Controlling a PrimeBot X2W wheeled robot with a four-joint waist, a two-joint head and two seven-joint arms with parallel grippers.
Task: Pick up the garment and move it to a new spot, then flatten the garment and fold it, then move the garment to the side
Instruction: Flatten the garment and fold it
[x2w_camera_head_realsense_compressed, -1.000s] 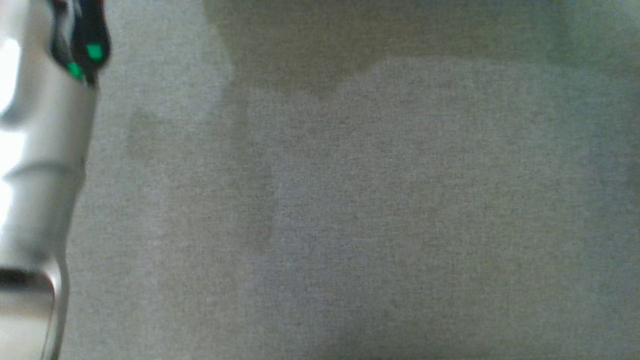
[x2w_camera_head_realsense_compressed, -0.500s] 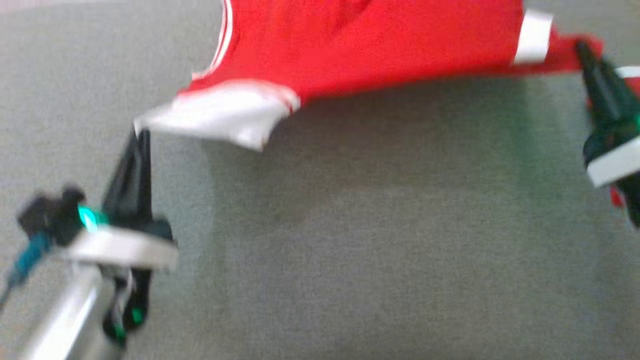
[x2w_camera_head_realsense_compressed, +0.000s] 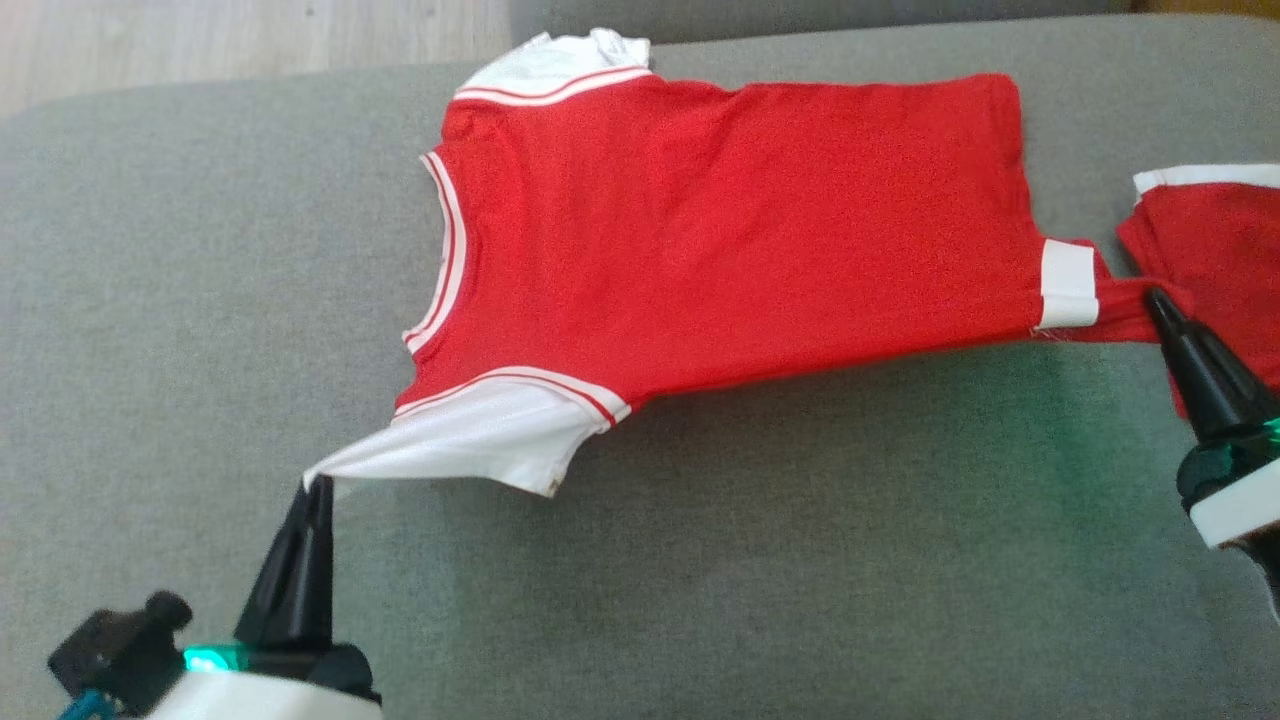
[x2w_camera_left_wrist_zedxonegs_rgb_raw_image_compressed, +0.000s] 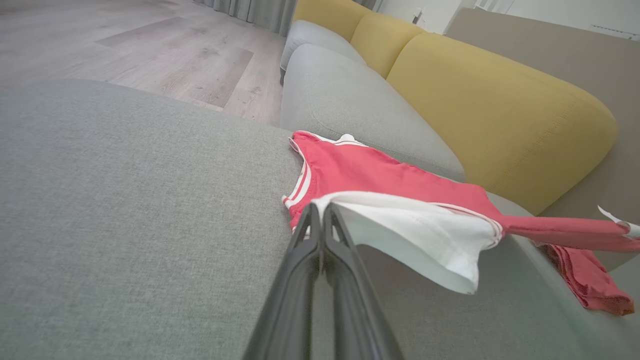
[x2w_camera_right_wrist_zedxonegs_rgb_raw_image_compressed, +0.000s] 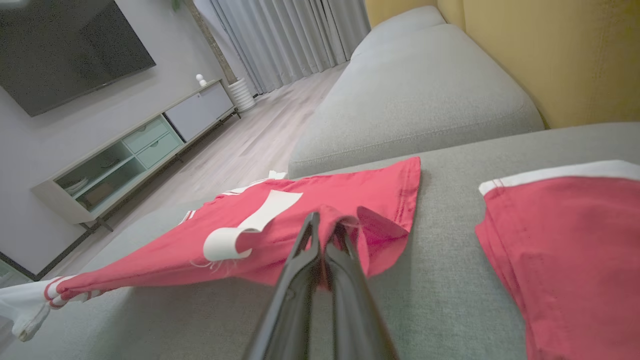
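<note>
A red garment (x2w_camera_head_realsense_compressed: 740, 230) with white sleeves and white trim is stretched over the grey sofa seat (x2w_camera_head_realsense_compressed: 760, 560). Its near edge is lifted off the cushion while its far part rests on it. My left gripper (x2w_camera_head_realsense_compressed: 318, 487) is shut on the tip of the near white sleeve (x2w_camera_head_realsense_compressed: 480, 440); the left wrist view shows that sleeve (x2w_camera_left_wrist_zedxonegs_rgb_raw_image_compressed: 415, 232) hanging from the closed fingers (x2w_camera_left_wrist_zedxonegs_rgb_raw_image_compressed: 320, 235). At the right, my right gripper (x2w_camera_head_realsense_compressed: 1160, 298) is shut on the red hem corner, seen bunched (x2w_camera_right_wrist_zedxonegs_rgb_raw_image_compressed: 345, 225) around the fingers (x2w_camera_right_wrist_zedxonegs_rgb_raw_image_compressed: 320, 240) in the right wrist view.
A second red piece with a white band (x2w_camera_head_realsense_compressed: 1215, 260) lies at the right edge of the seat, also seen as red cloth (x2w_camera_right_wrist_zedxonegs_rgb_raw_image_compressed: 565, 250). Yellow back cushions (x2w_camera_left_wrist_zedxonegs_rgb_raw_image_compressed: 500, 100) rise behind. Wood floor (x2w_camera_head_realsense_compressed: 200, 40) lies beyond the far left edge; a TV cabinet (x2w_camera_right_wrist_zedxonegs_rgb_raw_image_compressed: 135, 145) stands across the room.
The camera has swung, bringing the whole garment and both grippers into view. Both grippers stay shut on the sleeve tip and hem corner, the garment stretched between them.
</note>
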